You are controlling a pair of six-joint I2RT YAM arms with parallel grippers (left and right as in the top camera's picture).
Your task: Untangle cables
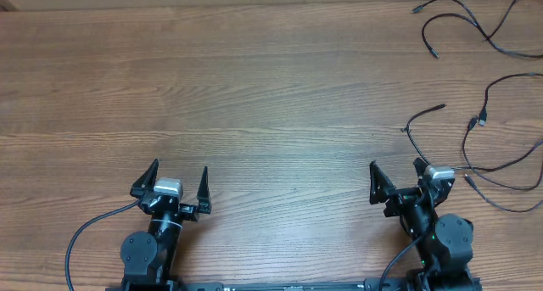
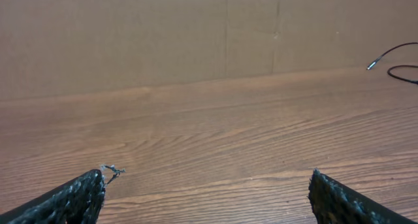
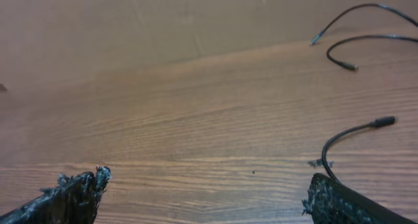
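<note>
Thin black cables lie loose on the right side of the wooden table. One pair of cables curls at the far right corner. Another cable loops at the right edge, with a plug end pointing left. My right gripper is open and empty, just left of these loops. In the right wrist view a cable end curves down behind my right finger, and my gripper is open. My left gripper is open and empty, far from the cables; it is also open in the left wrist view.
The wooden table spreads to the left and the middle. A brown wall stands behind the table's far edge. A silver-tipped cable end shows far right in the left wrist view.
</note>
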